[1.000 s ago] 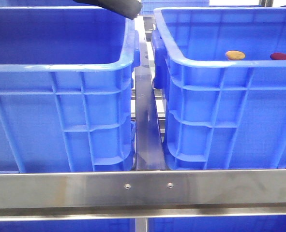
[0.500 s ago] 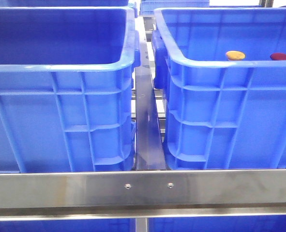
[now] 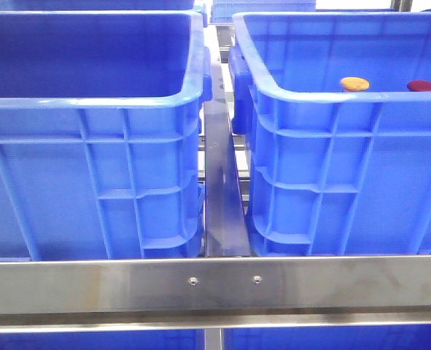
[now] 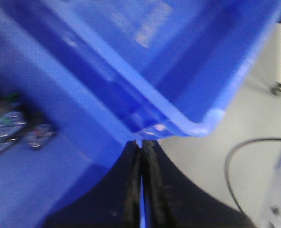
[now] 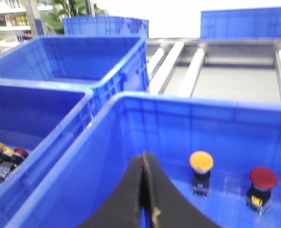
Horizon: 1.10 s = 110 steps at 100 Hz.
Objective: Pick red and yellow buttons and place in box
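Observation:
The yellow button (image 3: 354,84) and the red button (image 3: 422,85) stand side by side, a little apart, on the floor of the box (image 3: 332,95), the right-hand blue crate. In the right wrist view the yellow button (image 5: 201,161) and red button (image 5: 263,178) show black bases. My right gripper (image 5: 143,156) hangs shut and empty over that box's (image 5: 188,102) interior, short of the yellow button. My left gripper (image 4: 142,143) is shut with nothing in it, its tip at the rim corner of a blue crate (image 4: 178,123). Neither gripper shows in the front view.
A twin blue crate (image 3: 91,98) stands left of the box, across a metal rail (image 3: 222,189). A neighbouring crate holds several other buttons (image 5: 4,159). More crates (image 5: 69,57) and bare roller rails (image 5: 192,71) lie beyond. A steel bar (image 3: 215,281) crosses the front.
The dark part of my left arm that showed at the top of the front view one second ago has left that view. The buttons have not moved.

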Each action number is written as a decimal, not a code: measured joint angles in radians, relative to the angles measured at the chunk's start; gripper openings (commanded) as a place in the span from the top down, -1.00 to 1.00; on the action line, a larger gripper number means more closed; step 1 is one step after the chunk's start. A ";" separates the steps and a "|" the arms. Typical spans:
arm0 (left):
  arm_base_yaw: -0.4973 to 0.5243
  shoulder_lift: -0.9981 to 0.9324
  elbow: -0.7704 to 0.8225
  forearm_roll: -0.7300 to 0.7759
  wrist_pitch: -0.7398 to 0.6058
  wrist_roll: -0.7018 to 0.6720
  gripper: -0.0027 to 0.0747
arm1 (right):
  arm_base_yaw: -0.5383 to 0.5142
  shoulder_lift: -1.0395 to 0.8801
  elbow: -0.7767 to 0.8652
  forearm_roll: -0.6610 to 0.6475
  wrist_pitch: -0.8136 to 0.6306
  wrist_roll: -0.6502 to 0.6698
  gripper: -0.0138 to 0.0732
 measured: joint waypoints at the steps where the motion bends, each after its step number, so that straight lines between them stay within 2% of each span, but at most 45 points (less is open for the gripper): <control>1: 0.000 -0.004 0.003 0.007 -0.005 -0.007 0.98 | 0.000 -0.005 0.000 0.000 0.000 0.002 0.84; 16: 0.000 -0.116 0.106 0.153 -0.118 -0.132 0.98 | 0.000 -0.045 0.000 0.000 0.000 0.006 0.84; 35: 0.000 -0.265 0.311 0.314 -0.273 -0.279 0.98 | 0.000 -0.077 0.009 0.000 0.000 0.025 0.84; 60: 0.000 -0.460 0.532 0.537 -0.408 -0.468 0.98 | 0.000 -0.141 0.085 0.000 0.000 0.062 0.84; 87: 0.000 -0.711 0.742 0.591 -0.535 -0.509 0.98 | 0.010 -0.269 0.185 0.000 0.000 0.071 0.84; 110: 0.000 -0.904 0.874 0.595 -0.559 -0.511 0.98 | 0.016 -0.396 0.245 0.000 0.010 0.071 0.84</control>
